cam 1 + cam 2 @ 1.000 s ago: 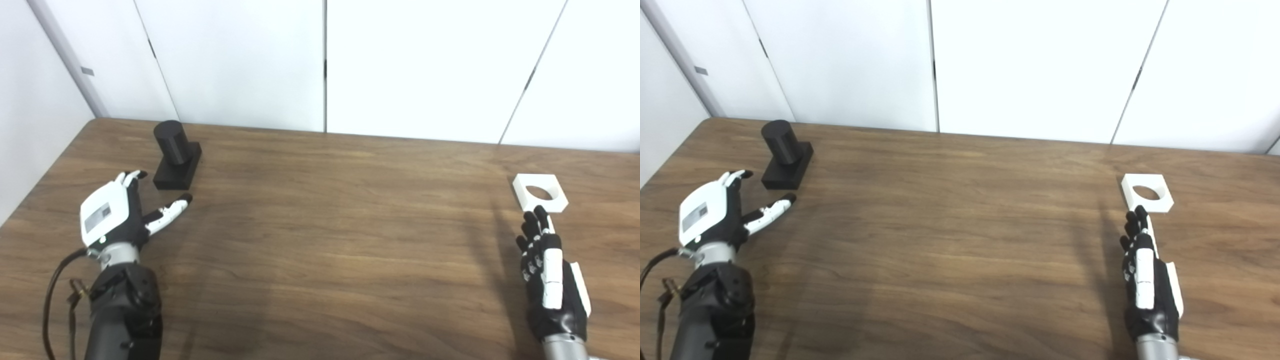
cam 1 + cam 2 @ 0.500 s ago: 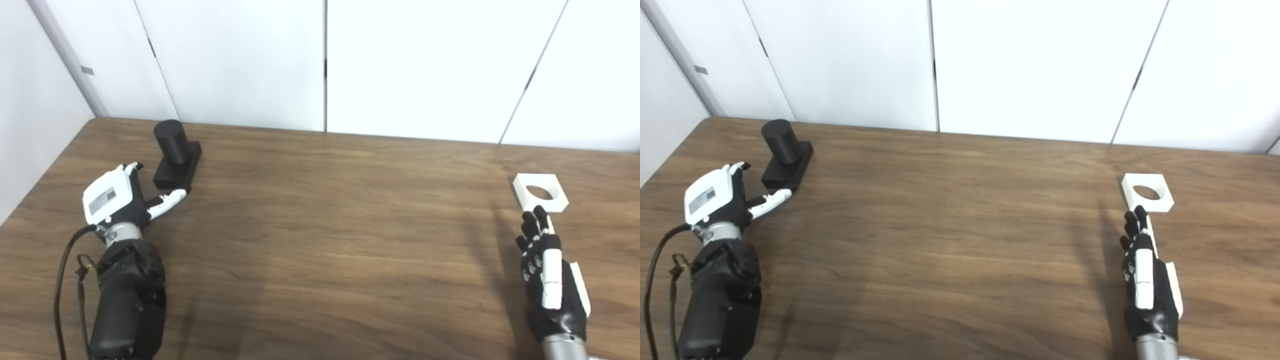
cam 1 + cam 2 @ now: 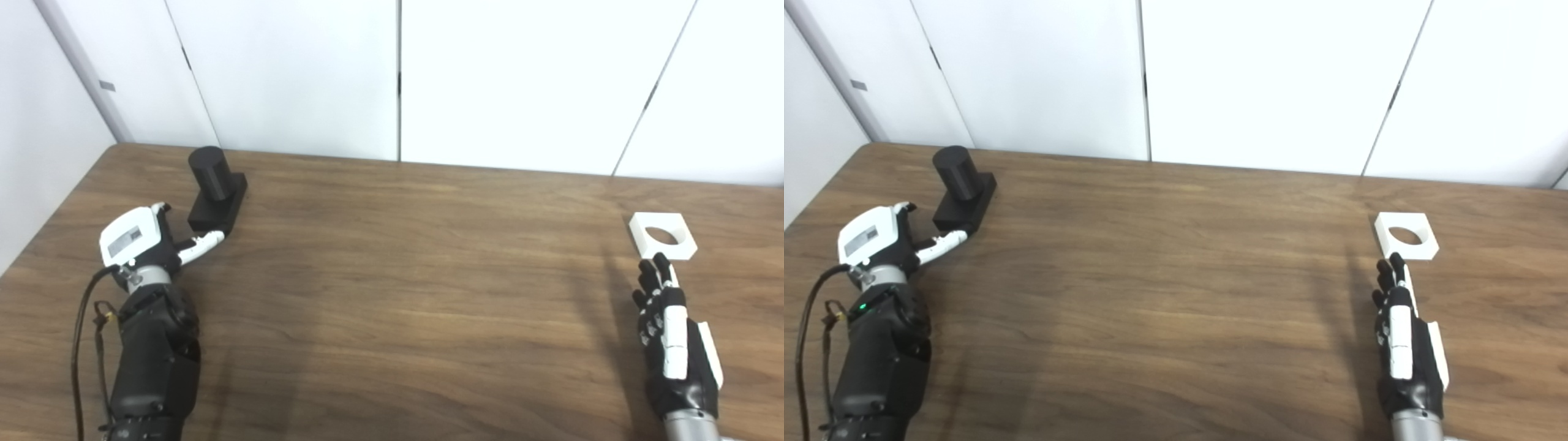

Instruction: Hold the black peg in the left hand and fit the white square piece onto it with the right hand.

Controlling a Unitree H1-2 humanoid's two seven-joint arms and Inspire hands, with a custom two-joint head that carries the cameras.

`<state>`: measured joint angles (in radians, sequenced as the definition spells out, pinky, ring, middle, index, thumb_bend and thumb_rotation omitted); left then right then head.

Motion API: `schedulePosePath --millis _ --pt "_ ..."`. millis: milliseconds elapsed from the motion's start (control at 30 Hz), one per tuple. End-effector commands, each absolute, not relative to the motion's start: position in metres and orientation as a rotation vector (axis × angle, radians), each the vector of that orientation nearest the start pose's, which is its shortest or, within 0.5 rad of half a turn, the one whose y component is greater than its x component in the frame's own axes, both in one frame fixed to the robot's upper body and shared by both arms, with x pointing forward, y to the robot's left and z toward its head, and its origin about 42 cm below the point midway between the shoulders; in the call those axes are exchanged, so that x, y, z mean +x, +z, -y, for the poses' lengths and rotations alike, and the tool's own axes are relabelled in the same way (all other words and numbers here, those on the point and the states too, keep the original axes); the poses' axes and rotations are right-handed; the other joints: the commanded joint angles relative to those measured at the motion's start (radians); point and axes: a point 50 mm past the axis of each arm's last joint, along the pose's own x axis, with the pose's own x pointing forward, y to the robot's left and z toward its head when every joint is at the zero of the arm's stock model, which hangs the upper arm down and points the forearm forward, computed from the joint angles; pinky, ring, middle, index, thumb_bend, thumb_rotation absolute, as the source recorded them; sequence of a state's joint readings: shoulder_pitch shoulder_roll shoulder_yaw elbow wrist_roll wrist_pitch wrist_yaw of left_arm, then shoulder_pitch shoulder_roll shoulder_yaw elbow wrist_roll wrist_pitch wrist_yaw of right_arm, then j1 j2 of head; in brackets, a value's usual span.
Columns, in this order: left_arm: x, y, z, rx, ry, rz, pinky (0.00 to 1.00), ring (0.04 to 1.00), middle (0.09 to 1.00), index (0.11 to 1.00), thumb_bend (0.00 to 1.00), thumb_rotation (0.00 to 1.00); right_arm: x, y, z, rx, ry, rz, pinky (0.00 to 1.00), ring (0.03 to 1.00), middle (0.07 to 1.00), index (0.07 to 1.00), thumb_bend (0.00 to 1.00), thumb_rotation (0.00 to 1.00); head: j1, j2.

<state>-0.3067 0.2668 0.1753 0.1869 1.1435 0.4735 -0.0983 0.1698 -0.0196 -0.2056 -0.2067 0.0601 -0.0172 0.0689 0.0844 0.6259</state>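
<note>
The table [image 3: 392,294] is bare wood across its whole middle, so either hand could sweep there unhindered. At the far left the peg [image 3: 210,173] stands upright on its block [image 3: 217,205], the only tall thing. The left hand [image 3: 138,242], fingers spread, lies at the block's 7 o'clock, its thumb tip just beside the block's near corner; approach from 3 o'clock and from 12 o'clock is free, though the wall [image 3: 392,73] stands not far behind. At the far right the square [image 3: 662,235] lies flat. The right hand [image 3: 674,343], fingers straight, sits at its 6 o'clock, fingertips just short of the near edge; the sides at 9, 12 and 3 o'clock are unblocked.
</note>
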Motion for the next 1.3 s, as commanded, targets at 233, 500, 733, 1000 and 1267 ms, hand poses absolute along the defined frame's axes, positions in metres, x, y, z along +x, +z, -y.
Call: schedulePosePath --millis 233,500,733,1000,1267 --pt "0.392 0.182 -0.365 1.277 0.497 -0.356 0.83 0.917 0.917 0.848 0.89 0.73 0.189 0.106 0.286 -0.032 -0.184 0.039 1.00 0.991 0.966 1.000 0.58 1.00 0.000 0.001" --pt "0.400 0.184 -0.360 1.310 0.468 -0.361 0.81 0.894 0.894 0.835 0.91 0.78 0.189 0.104 0.287 -0.022 -0.184 0.041 1.00 0.991 0.967 1.000 0.58 1.00 -0.001 0.000" --pt "0.409 0.183 -0.358 1.283 0.462 -0.370 0.80 0.900 0.889 0.836 0.91 0.77 0.189 0.104 0.286 -0.017 -0.186 0.037 1.00 0.996 0.971 1.000 0.59 1.00 -0.005 -0.001" --pt "0.419 0.185 -0.357 1.284 0.459 -0.378 0.81 0.916 0.902 0.856 0.88 0.76 0.189 0.104 0.284 -0.018 -0.185 0.036 1.00 0.994 0.967 1.000 0.57 1.00 -0.010 -0.002" --pt "0.427 0.184 -0.361 1.317 0.446 -0.419 0.81 0.908 0.900 0.860 0.85 0.80 0.189 0.103 0.283 -0.012 -0.182 0.036 1.00 0.995 0.960 1.000 0.59 1.00 -0.012 -0.003"
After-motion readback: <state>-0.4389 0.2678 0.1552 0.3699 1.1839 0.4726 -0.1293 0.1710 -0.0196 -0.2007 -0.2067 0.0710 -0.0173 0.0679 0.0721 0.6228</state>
